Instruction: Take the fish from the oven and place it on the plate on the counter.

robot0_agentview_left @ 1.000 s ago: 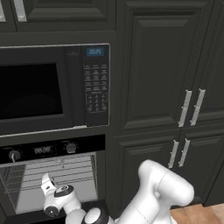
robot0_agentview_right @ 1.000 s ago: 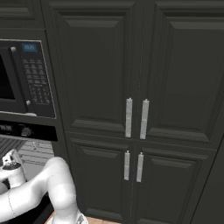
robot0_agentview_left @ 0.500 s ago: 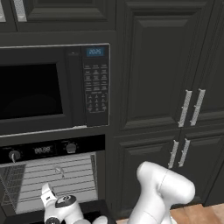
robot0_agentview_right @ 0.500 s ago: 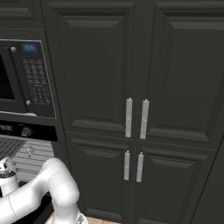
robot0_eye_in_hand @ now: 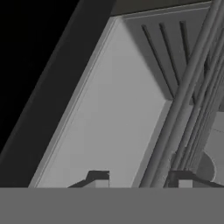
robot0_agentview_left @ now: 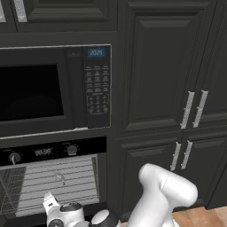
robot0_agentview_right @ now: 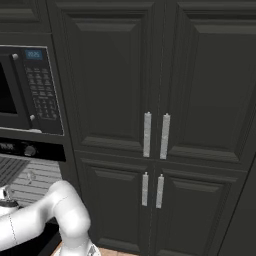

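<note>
Lowered since before, end effector (robot0_eye_in_hand: 140,180) gapes empty inside oven (robot0_agentview_left: 53,186).

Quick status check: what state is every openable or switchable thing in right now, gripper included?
oven: door open, rack exposed
microwave: door shut, display lit
upper cabinet doors: shut
lower cabinet doors: shut
gripper: open, holding nothing, its fingertips either side of a rack bar inside the oven

Open oven (robot0_agentview_left: 53,184) cavity ahead, pale floor bare toward the back wall. Rack bars (robot0_eye_in_hand: 192,100) crossing close by on one side, black door frame (robot0_eye_in_hand: 57,96) closing the other.
</note>
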Tool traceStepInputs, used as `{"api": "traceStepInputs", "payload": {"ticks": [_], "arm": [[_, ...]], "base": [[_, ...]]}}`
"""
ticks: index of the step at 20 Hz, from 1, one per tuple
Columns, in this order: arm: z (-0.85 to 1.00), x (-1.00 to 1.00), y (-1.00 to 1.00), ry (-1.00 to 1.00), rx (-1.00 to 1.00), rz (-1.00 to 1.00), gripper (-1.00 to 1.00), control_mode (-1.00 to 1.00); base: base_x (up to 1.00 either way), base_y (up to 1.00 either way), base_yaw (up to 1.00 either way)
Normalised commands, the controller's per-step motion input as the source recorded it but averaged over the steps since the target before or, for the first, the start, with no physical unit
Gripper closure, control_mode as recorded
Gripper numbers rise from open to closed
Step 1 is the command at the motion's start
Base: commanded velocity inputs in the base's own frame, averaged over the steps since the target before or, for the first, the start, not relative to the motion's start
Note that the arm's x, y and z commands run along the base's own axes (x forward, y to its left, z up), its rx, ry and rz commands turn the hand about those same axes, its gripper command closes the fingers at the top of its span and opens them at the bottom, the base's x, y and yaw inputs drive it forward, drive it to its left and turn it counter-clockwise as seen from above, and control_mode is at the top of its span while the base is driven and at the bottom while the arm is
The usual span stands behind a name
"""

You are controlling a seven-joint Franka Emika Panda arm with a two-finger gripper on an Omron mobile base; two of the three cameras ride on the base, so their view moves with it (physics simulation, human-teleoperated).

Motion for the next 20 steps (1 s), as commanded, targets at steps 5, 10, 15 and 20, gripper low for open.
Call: {"api": "traceStepInputs", "payload": {"ticks": [5,10,15,20], "arm": [[-0.3,-0.66,0.07,0.31,0.0,0.06,1.0,-1.0],[-0.35,-0.62,0.11,0.42,0.0,0.06,1.0,-1.0],[-0.59,-0.76,0.08,0.34,0.0,0.06,1.0,-1.0],[-0.69,-0.91,0.08,0.29,0.0,0.07,1.0,-1.0]], "base": [[0.0,0.0,0.0],[0.0,0.0,0.0],[0.0,0.0,0.0],[0.0,0.0,0.0]]}}
